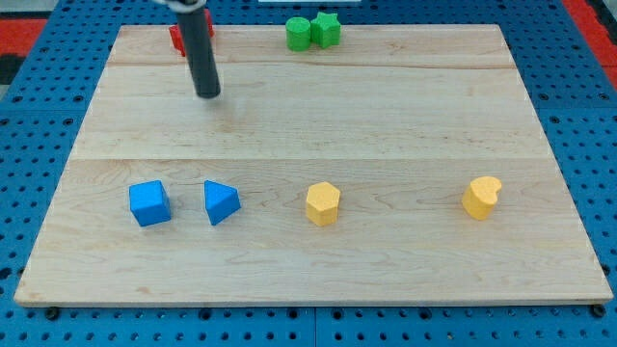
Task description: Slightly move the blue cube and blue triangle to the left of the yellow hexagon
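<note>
A blue cube (149, 203) sits at the view's lower left of the wooden board. A blue triangle (221, 202) lies just right of it, a small gap between them. A yellow hexagon (323, 203) sits further right, in the same row. My tip (208, 94) is the end of a dark rod that comes down from the view's top left. It stands well above the blue blocks in the view and touches no block.
A yellow heart-like block (481, 198) sits at the lower right. A red block (179, 39) is partly hidden behind the rod at the top left. Two green blocks (312, 32) touch each other at the top middle. The board (386, 116) lies on a blue pegboard.
</note>
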